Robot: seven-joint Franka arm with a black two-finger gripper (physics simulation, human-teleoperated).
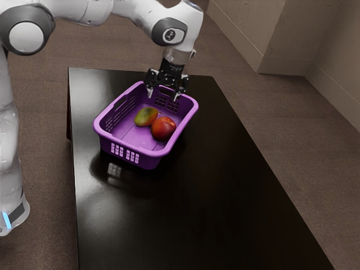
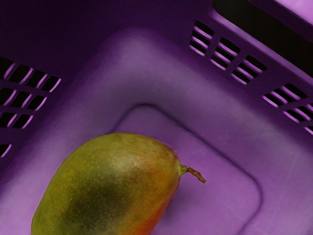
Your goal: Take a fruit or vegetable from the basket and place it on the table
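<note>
My gripper (image 1: 163,94) is over the far end of the purple basket (image 1: 179,142) in the exterior view, its two fingers spread apart with nothing between them. On the basket floor lies a green and orange mango (image 1: 146,117), below the gripper and nearer the exterior view's left. Beside it rests a red-orange round fruit (image 1: 163,129). The wrist view shows the mango (image 2: 110,183) large, its short stem pointing away from its body, with the basket floor (image 2: 210,196) around it.
The basket stands on a long dark table (image 1: 214,208), near its far end. Slotted walls (image 2: 288,129) rise around the fruit. Table surface extends from the basket toward the camera in the exterior view.
</note>
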